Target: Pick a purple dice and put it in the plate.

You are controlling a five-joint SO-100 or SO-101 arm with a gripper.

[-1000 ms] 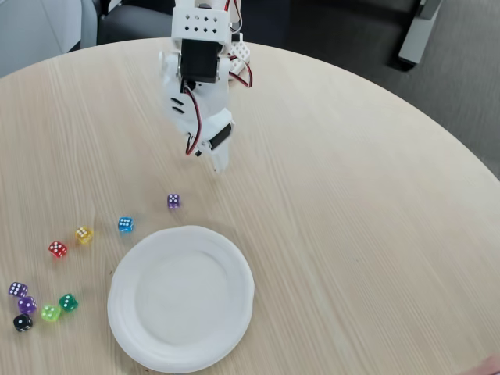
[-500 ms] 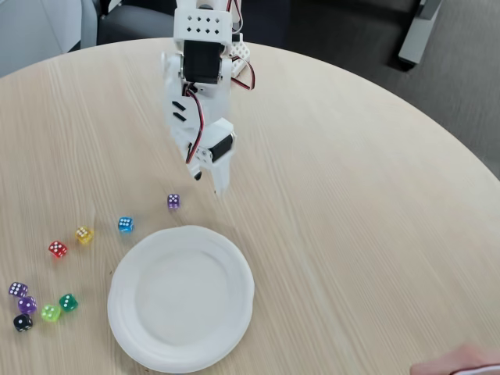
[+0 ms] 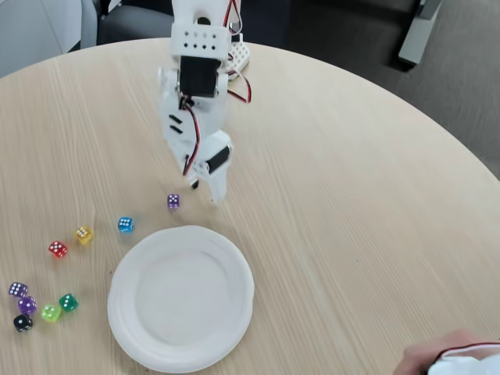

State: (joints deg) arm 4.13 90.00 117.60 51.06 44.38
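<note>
**Violet die lies just off the plate's rim, gripper above it**

Taking the large round white paper plate [image 3: 181,297] as the landmark, the fixed view reads from left to right as follows. Far to the plate's left, near the left edge of the view on the pale round wooden table [image 3: 351,195], sits a tight cluster of small dice: a translucent purple die with white pips [image 3: 18,289], a second purple die [image 3: 27,305] just below it, a black die [image 3: 23,322], a lime-green die [image 3: 50,312] and a dark green die [image 3: 69,302]. Up and to the left of the plate lie a red die [image 3: 57,249] and a yellow die [image 3: 83,234] close together, then a blue die [image 3: 126,225] nearer the plate's upper-left rim.

The purple dice [image 3: 173,201] is a tiny translucent violet cube with white pips on its faces. It rests on the bare table just above the plate's upper rim, apart from it, and alone.

The plate has a raised, slightly wavy rim, with nothing lying in it.

The white two-finger gripper [image 3: 212,194] of the white arm with black servos and red wiring [image 3: 195,86] hangs above the plate's top edge, just right of the purple dice and not touching it. Its tip points down at the table; whether its fingers are apart or together cannot be told from this angle.

Far to the plate's right, at the bottom corner of the view, a person's hand [image 3: 437,361] with a white object enters.
</note>
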